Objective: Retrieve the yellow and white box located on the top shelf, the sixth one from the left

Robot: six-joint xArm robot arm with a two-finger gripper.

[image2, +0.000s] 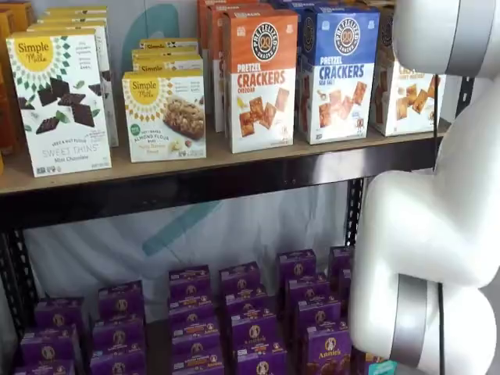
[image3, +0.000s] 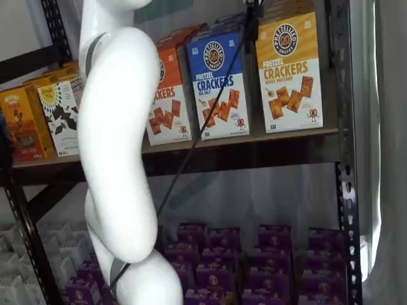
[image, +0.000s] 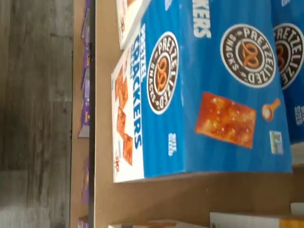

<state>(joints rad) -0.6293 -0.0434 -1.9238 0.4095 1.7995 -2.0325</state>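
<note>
Standing upright (long axis vertical), the yellow and white box (image3: 289, 71) faces forward.

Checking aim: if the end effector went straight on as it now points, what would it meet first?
Likely the blue Sea Salt box, which fills the wrist view, with the end effector before it in a shelf view; not the yellow and white box. Depth unclear.

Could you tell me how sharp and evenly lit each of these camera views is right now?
Wrist view: turned sideways, soft, the blue box slightly blurred. In both shelf views print is readable under even light; the white arm looks washed out, and it hides part of the yellow and white box, fully seen elsewhere.
</note>
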